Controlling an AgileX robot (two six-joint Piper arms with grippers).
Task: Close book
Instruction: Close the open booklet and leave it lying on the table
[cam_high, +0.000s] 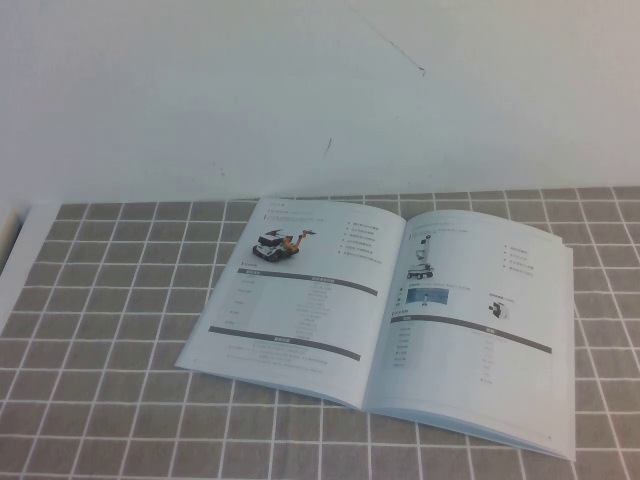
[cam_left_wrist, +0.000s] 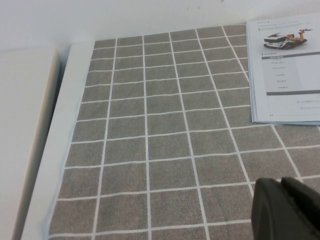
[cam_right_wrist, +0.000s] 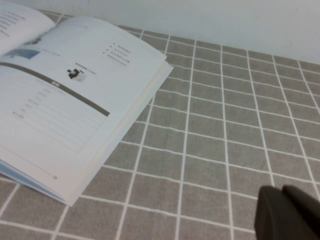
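While the book (cam_high: 385, 315) lies open, pages up, on the grey checked cloth (cam_high: 110, 300), it sits mid-table, a bit to the robot's right, w/ the white wall (cam_high: 320, 90) behind. L gripper (cam_left_wrist: 284, 205): only a dark tip in view, above bare cloth, well apart from the left page (cam_left_wrist: 287, 70); grip state, can't tell. R gripper (cam_right_wrist: 285, 210): likewise over bare cloth, apart from the right page (cam_right_wrist: 75, 90); can't tell either.

Print in the book (cam_high: 385, 320) is too small to read. The left gripper (cam_left_wrist: 285, 206), left of it, and the right gripper (cam_right_wrist: 286, 213), right of it, are cropped dark lumps.
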